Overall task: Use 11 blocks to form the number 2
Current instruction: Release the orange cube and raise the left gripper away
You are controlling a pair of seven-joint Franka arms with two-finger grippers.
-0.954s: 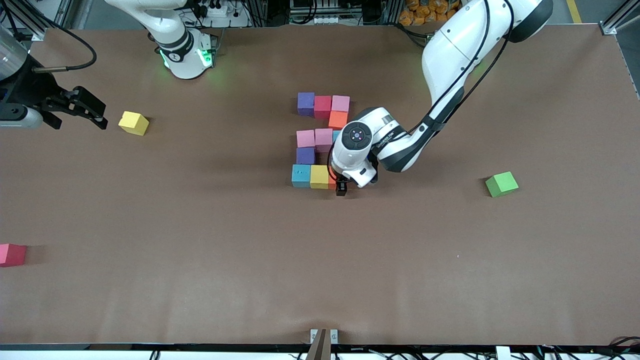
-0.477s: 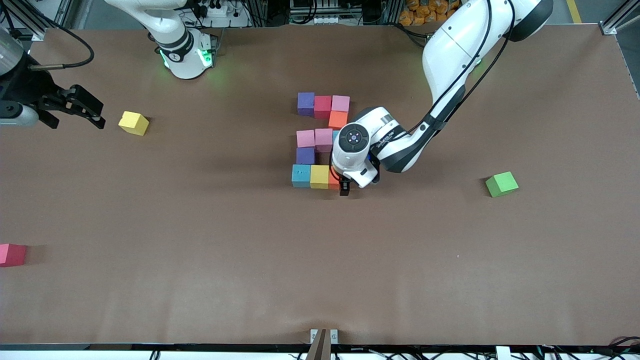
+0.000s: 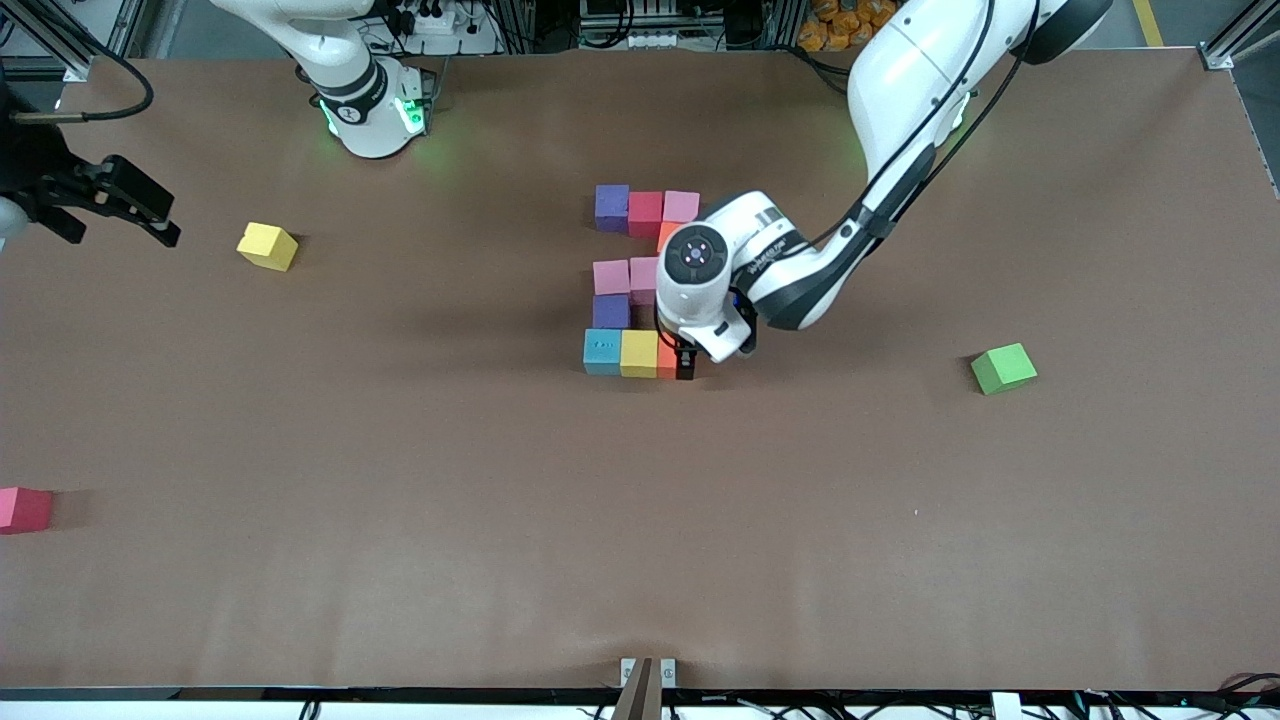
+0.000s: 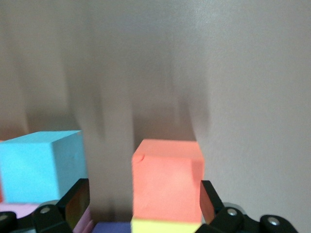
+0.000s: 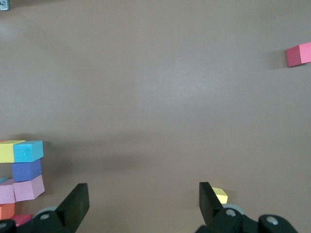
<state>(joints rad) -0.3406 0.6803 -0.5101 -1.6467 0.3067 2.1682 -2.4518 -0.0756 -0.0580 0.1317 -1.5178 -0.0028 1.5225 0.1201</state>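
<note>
The blocks lie mid-table as a blocky figure. Its farthest row is purple (image 3: 612, 207), red (image 3: 645, 213) and pink (image 3: 681, 206). Two pink ones (image 3: 611, 277) and a purple (image 3: 611, 311) come nearer. The nearest row is light blue (image 3: 602, 351), yellow (image 3: 638, 353) and orange (image 3: 666, 357). My left gripper (image 3: 686, 366) stands open, just above that orange block (image 4: 167, 179); one finger (image 4: 209, 201) is close to it, the other (image 4: 75, 204) well apart. My right gripper (image 3: 160, 228) is open and holds nothing (image 5: 142, 199), over the table at the right arm's end.
A loose yellow cube (image 3: 267, 246) lies close to the right gripper. A pink-red cube (image 3: 24, 508) sits at the table's edge, nearer the front camera. A green cube (image 3: 1003, 368) lies toward the left arm's end.
The left hand has risen a little over the figure, its fingers now above the orange block. The right gripper has drawn back toward the table's edge, away from the loose yellow cube.
</note>
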